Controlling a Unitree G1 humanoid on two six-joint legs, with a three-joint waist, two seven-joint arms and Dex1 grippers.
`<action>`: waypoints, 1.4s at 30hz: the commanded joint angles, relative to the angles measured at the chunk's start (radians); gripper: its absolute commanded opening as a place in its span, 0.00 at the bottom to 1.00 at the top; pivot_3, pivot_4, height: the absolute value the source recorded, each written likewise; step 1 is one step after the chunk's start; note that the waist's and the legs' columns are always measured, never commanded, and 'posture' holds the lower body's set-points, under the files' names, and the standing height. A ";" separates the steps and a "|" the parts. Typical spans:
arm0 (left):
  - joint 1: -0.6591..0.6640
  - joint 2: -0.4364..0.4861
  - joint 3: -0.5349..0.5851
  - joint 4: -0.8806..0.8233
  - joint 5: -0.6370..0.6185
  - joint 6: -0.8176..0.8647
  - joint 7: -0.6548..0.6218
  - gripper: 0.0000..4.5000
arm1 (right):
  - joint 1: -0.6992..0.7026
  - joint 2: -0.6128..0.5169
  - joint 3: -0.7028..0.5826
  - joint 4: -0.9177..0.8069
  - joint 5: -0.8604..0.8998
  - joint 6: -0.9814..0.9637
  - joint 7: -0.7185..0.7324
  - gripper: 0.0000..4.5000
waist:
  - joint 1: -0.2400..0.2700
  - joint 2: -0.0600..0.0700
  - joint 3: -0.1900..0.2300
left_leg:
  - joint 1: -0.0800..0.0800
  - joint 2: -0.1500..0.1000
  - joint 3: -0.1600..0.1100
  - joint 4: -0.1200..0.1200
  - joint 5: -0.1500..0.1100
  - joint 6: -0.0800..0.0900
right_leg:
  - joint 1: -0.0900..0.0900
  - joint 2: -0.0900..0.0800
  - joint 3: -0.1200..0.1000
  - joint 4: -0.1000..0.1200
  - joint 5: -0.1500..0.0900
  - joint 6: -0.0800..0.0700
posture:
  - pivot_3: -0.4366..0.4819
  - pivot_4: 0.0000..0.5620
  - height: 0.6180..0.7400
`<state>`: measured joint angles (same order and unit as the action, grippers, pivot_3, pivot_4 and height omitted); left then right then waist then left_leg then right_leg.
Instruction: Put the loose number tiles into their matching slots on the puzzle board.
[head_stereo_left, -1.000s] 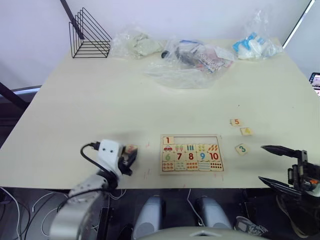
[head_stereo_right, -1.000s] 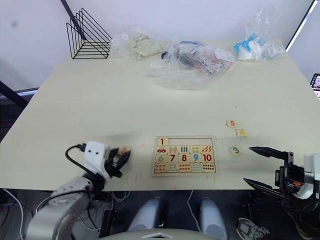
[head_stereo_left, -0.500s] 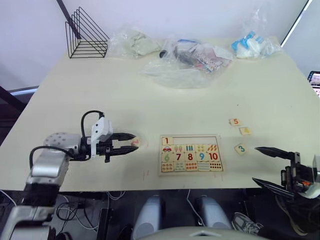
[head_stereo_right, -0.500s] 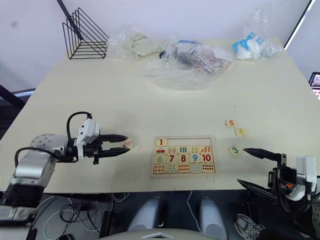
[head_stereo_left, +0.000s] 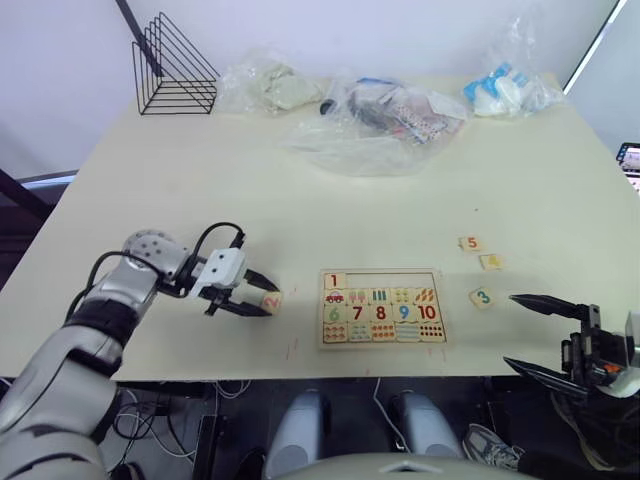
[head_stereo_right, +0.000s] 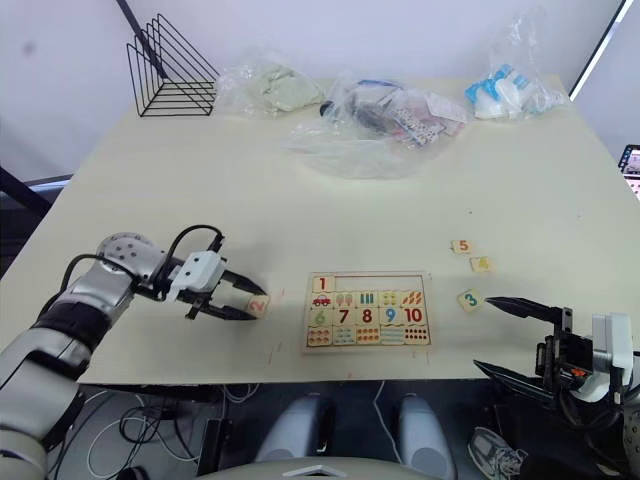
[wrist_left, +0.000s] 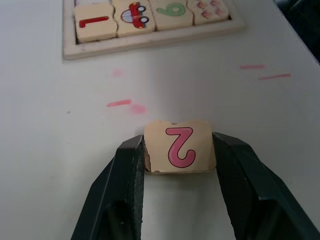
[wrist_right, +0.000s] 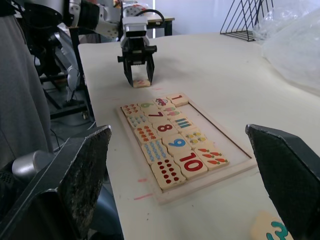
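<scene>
Puzzle board (head_stereo_left: 382, 343) and 2 tile (wrist_left: 180, 145) – pale matt wood, printed digits. Left gripper (wrist_left: 177, 150) fingers – smooth black plastic. Table (head_stereo_left: 200, 200) – matt cream, faint red marks. Bags (head_stereo_left: 370, 120) – clear glossy plastic. Rack (head_stereo_left: 175, 70) – black wire.

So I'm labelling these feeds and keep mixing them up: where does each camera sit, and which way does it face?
Left eye and right eye views: on the head, looking forward and down at the table; both arms show.
Left wrist view: along the left claw, which grips the 2 tile; the puzzle board lies beyond.
Right wrist view: between the open right claw fingers, across the board.
Both wrist views share the board.
</scene>
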<state>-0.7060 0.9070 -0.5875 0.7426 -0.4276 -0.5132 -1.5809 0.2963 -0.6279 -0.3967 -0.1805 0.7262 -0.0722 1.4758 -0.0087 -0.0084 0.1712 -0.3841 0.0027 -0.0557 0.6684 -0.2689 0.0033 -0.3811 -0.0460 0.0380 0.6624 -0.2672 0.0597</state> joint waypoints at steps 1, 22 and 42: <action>-0.059 0.009 -0.095 0.059 -0.048 -0.074 -0.034 0.35 | 0.007 -0.004 -0.015 -0.028 0.013 -0.014 0.000 1.00 | -0.003 0.000 0.000 | 0.000 0.000 0.000 0.000 0.000 0.000 | 0.000 0.000 0.000 0.000 0.000 0.000 | 0.48 0.27 1.00; -0.033 0.003 0.047 0.126 -0.234 0.050 -0.034 0.98 | -0.006 -0.009 -0.021 0.015 0.005 -0.039 0.016 1.00 | -0.006 -0.001 0.001 | 0.000 0.001 -0.004 0.000 0.000 0.000 | 0.000 0.000 0.001 0.001 0.000 0.000 | 0.48 0.27 1.00; 1.001 -0.109 0.786 -1.302 -0.271 0.891 1.130 0.98 | -0.012 -0.040 -0.028 0.007 0.016 -0.005 0.007 1.00 | 0.007 0.002 0.003 | 0.001 0.004 -0.005 -0.001 0.000 0.000 | 0.001 -0.008 0.003 -0.001 0.000 0.000 | 0.48 0.27 1.00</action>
<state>0.2722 0.8083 0.1619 -0.4596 -0.7241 0.3344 -0.5400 0.2799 -0.6531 -0.3972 -0.1537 0.7179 -0.0815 1.4794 -0.0019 -0.0065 0.1742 -0.3822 0.0069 -0.0605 0.6672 -0.2690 0.0032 -0.3800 -0.0541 0.0409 0.6619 -0.2672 0.0594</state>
